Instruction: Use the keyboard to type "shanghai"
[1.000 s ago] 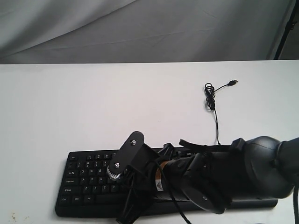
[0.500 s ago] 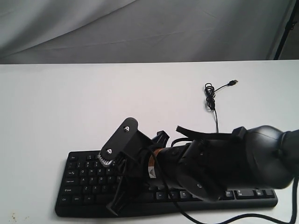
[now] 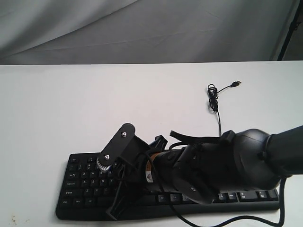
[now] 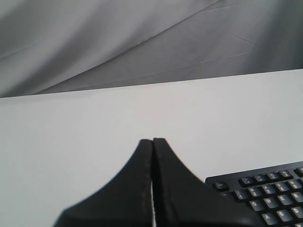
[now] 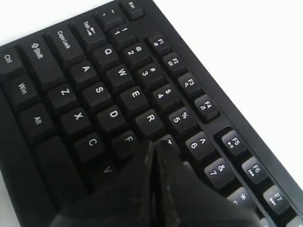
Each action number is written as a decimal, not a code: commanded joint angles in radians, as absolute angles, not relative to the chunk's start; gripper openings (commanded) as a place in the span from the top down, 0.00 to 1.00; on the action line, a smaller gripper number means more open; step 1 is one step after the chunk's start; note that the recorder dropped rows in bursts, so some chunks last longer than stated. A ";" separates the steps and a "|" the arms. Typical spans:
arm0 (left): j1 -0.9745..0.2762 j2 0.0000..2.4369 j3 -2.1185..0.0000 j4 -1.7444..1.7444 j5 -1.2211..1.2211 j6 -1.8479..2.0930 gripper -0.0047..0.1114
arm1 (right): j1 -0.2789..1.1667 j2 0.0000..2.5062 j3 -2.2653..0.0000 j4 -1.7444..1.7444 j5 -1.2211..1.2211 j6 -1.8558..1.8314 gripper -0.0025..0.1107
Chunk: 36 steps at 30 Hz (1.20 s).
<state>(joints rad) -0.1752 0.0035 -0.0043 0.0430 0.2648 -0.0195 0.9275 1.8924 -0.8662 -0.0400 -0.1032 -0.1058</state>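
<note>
The black keyboard lies near the table's front edge, its middle hidden under my right arm, which reaches across it toward the left. In the right wrist view my right gripper is shut with nothing between its fingers. Its tips stand over the keyboard between the F, R and T keys; I cannot tell whether they touch a key. My left gripper is shut and empty above bare table, beside the Esc corner of the keyboard. It does not show in the exterior view.
The keyboard's thin black cable runs back over the white table to a coil, with the USB plug lying loose. A grey cloth backdrop hangs behind the table.
My right arm has slid left along the keyboard, from its middle toward the left-hand letter keys, and has uncovered keys at the right end. Its jaws have stayed shut.
</note>
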 commanded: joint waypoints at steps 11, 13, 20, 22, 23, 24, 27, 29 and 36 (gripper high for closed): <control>-0.179 0.000 0.000 0.048 0.259 -0.022 0.96 | 0.940 1.892 -0.870 -0.053 -0.127 -0.109 0.98; -0.179 0.000 0.000 0.048 0.259 -0.022 0.96 | 0.940 1.892 -0.870 -0.053 -0.127 -0.109 0.98; -0.179 0.000 0.000 0.048 0.259 -0.022 0.96 | 0.940 1.892 -0.870 -0.060 -0.121 -0.106 0.98; -0.179 0.000 0.000 0.048 0.259 -0.022 0.96 | 0.940 1.892 -0.870 -0.060 -0.121 -0.106 0.98; -0.179 0.000 0.000 0.048 0.259 -0.022 0.96 | 0.940 1.892 -0.870 -0.060 -0.121 -0.106 0.98; -0.179 0.000 0.000 0.048 0.259 -0.022 0.96 | 0.940 1.892 -0.870 -0.060 -0.121 -0.106 0.98; -0.179 0.000 0.000 0.048 0.259 -0.022 0.96 | 0.940 1.892 -0.870 -0.060 -0.121 -0.106 0.98; -0.179 0.000 0.000 0.048 0.259 -0.022 0.96 | 0.940 1.902 -0.870 -0.060 -0.121 -0.106 0.98; -0.179 0.000 0.000 0.048 0.259 -0.022 0.96 | 0.940 1.938 -0.870 -0.052 -0.142 -0.105 0.98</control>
<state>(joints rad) -0.1752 0.0035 -0.0043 0.0430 0.2648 -0.0195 0.9381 1.9305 -0.8678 -0.0538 -0.1322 -0.1058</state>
